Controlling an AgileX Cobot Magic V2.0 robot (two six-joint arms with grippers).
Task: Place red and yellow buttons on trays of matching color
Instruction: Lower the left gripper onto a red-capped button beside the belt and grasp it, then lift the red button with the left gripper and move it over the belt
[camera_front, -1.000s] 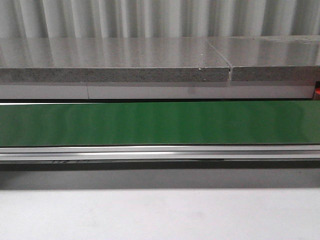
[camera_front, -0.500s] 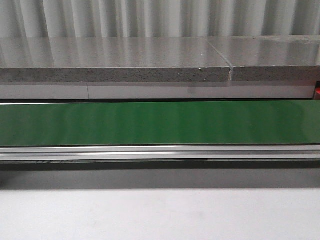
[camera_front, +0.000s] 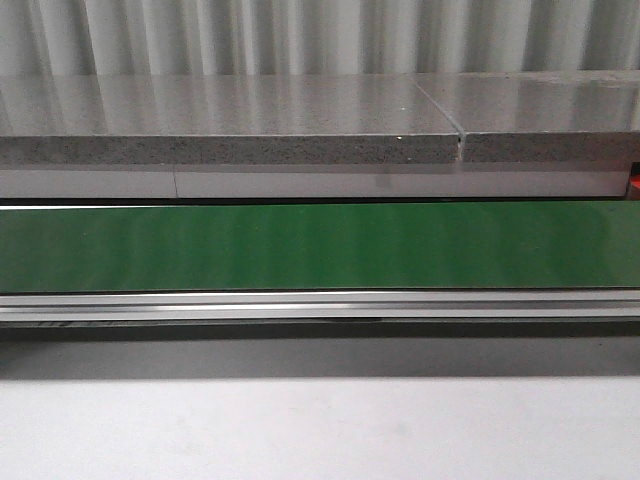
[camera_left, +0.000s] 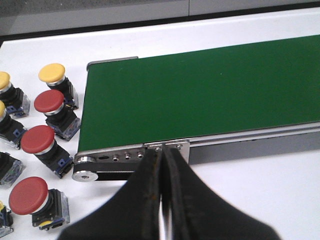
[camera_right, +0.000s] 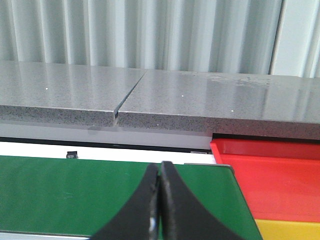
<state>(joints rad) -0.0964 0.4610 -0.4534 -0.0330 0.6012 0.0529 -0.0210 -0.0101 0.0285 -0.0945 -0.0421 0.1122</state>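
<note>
A long, matte green conveyor belt (camera_front: 320, 245) in a brushed aluminium frame is seen across the middle of the front view, laid on a smooth white desk (camera_front: 320, 430); behind it a speckled grey stone slab (camera_front: 230, 120) and a ribbed pale wall are shown. Nothing is carried on the belt in this view, and neither arm is seen there.

In the left wrist view, the black left hand (camera_left: 161, 200) is held with its two tapered fingers pressed together on nothing, at the lower centre of the frame, just above the belt's roller end. At the left edge of that frame the supply is laid out on the desk: glossy red dome-capped push buttons (camera_left: 37, 140) and yellow dome-capped push buttons (camera_left: 52, 73), each on a black block body with clear plastic terminals. They are grouped beside the belt's end, presumably so that each can be fed onto it.

In the right wrist view, the black right hand (camera_right: 160, 210) is likewise held closed and empty, at the lower centre. At the lower right of that frame a shallow red plastic tray (camera_right: 270, 175) with a raised rim is set beside the belt's far end, and a yellow plastic tray (camera_right: 290, 229) adjoins it. Sorting is judged not yet begun: both trays appear bare where visible.
</note>
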